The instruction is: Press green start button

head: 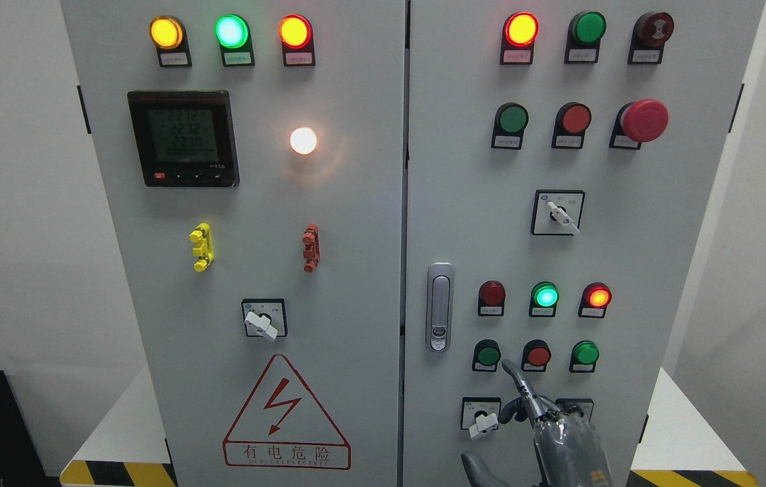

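Now right robot hand [545, 419] index finger extended, others curled, tip just below green button [488, 354].

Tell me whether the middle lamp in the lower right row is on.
On: the green lamp glows bright, unlike the dark red lamp beside it.

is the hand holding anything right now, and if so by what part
Nothing is held. The right hand is up at the cabinet with one finger pointing toward the lower row of buttons, its tip just below and between the left green button and the red button.
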You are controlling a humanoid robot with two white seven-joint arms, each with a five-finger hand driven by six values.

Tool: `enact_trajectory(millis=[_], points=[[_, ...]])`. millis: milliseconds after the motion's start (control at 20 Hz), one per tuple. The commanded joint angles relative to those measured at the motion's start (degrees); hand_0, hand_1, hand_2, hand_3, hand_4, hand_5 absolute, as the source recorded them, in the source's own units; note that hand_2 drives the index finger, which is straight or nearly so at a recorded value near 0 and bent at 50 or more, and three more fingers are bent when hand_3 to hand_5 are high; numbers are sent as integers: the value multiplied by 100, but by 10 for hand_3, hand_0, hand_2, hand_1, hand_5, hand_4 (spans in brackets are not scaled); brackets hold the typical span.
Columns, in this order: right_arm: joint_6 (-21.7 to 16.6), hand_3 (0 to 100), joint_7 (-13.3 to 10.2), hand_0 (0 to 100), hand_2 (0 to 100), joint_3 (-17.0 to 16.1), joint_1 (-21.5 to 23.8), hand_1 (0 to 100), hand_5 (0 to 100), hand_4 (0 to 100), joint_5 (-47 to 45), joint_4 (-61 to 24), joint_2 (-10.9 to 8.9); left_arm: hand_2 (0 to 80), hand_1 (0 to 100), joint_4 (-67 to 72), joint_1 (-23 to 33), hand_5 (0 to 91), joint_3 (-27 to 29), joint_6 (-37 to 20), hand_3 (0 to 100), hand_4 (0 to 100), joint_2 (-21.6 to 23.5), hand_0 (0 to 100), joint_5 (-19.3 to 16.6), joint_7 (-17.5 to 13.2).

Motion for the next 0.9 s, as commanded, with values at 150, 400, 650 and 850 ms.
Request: enact_trajectory(millis=[150, 400, 650, 850], points=[[8, 612, -3, 97, 0, -32, -124, 155, 746, 647, 103, 383, 4, 0, 556, 0, -1, 0, 0, 0, 0, 0, 0, 120, 0, -2], [43, 613, -3, 100, 0, -41, -238, 155, 745, 644, 112, 506, 12, 0, 556, 0, -1, 0, 0, 0, 0, 0, 0, 120, 0, -2], [78, 614, -3, 102, 0, -49, -343, 154, 744, 644, 112, 655, 4, 0, 556, 0, 7, 0, 0, 0, 0, 0, 0, 120, 0, -2], [78, 615, -3, 104, 0, -49, -475, 153, 744, 645, 112, 840, 12, 0, 556, 0, -1, 0, 0, 0, 0, 0, 0, 120, 0, -2]])
